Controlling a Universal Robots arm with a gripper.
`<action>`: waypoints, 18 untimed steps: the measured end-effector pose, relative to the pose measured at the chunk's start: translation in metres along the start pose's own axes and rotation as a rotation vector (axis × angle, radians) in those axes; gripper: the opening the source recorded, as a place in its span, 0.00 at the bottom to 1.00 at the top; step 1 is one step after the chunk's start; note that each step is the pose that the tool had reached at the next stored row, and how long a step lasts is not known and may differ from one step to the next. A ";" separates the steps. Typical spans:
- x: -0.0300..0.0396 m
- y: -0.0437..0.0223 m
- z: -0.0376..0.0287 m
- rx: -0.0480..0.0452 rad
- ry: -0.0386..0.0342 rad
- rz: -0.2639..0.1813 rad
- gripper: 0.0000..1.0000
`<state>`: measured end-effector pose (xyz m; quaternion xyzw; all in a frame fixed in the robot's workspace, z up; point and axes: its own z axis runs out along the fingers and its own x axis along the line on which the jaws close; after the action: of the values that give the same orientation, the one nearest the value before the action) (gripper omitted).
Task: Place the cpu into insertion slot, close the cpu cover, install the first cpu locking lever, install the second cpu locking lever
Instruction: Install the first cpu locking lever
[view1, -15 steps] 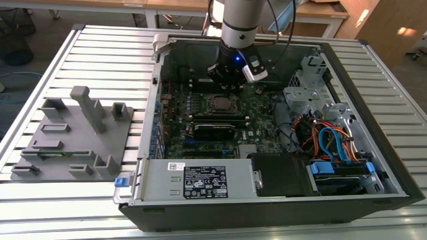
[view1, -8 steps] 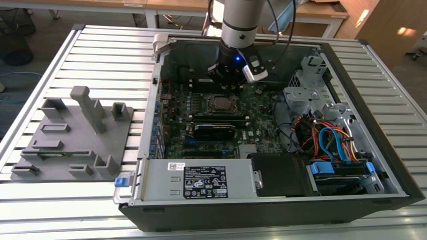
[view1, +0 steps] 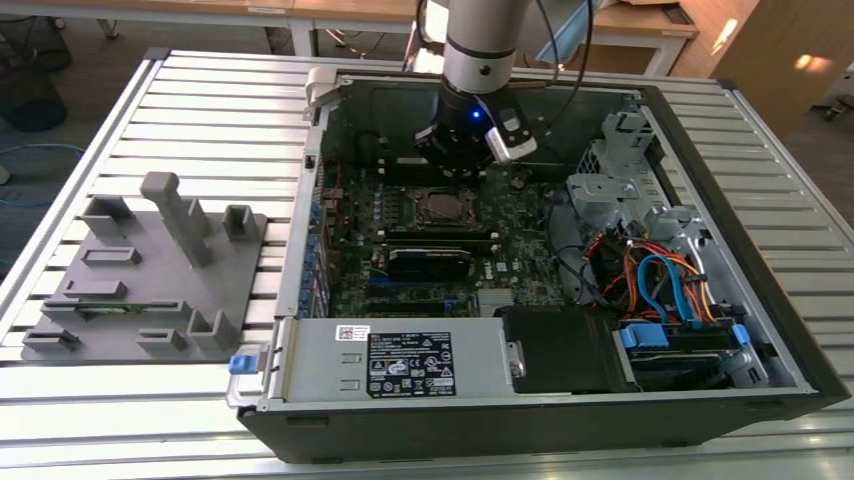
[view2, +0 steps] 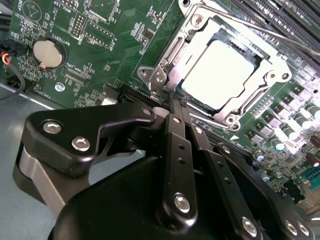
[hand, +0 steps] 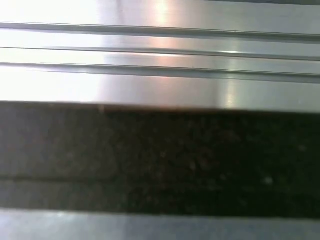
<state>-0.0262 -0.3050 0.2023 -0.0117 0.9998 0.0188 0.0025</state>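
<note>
In the second wrist view the jaws of the gripper (view2: 177, 107) were closed together with nothing between them, their tips pressed side by side. The tips stood just beside one corner of the cpu cover (view2: 172, 55), near its hinge screw; whether they touched the frame could not be told.

The cpu (view2: 220, 70) lay flat inside the insertion slot (view2: 252, 62), its pale metal top showing through the square window of the cover. The cover seemed to lie down over the chip, so the placing of the chip and probably the closing looked done. A thin locking lever (view2: 280, 37) ran along the far side of the slot; if it was hooked was not clear.

By my judgement the chip is light, stiff and fragile, with delicate contacts under it, so it should be held only by its edges and never pressed on top. The cover is thin sheet metal, springy and smooth; it is better pushed at its free edge. The lever is a slim stiff wire, slippery, best taken at its bent end.

In the exterior view the arm (view1: 478, 50) reached down into the open computer case (view1: 747, 300), over the motherboard (view1: 400, 250), and the case lay on the slatted worktop (view1: 200, 110).
</note>
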 end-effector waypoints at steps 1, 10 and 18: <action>0.0000 0.0000 0.0002 0.0007 -0.0001 0.000 0.10; -0.0004 -0.0003 0.0059 0.0250 0.0007 0.000 0.10; -0.0005 0.0000 0.0008 0.0242 0.0005 0.000 0.10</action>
<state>-0.0257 -0.3050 0.2014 -0.0117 0.9999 0.0067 0.0024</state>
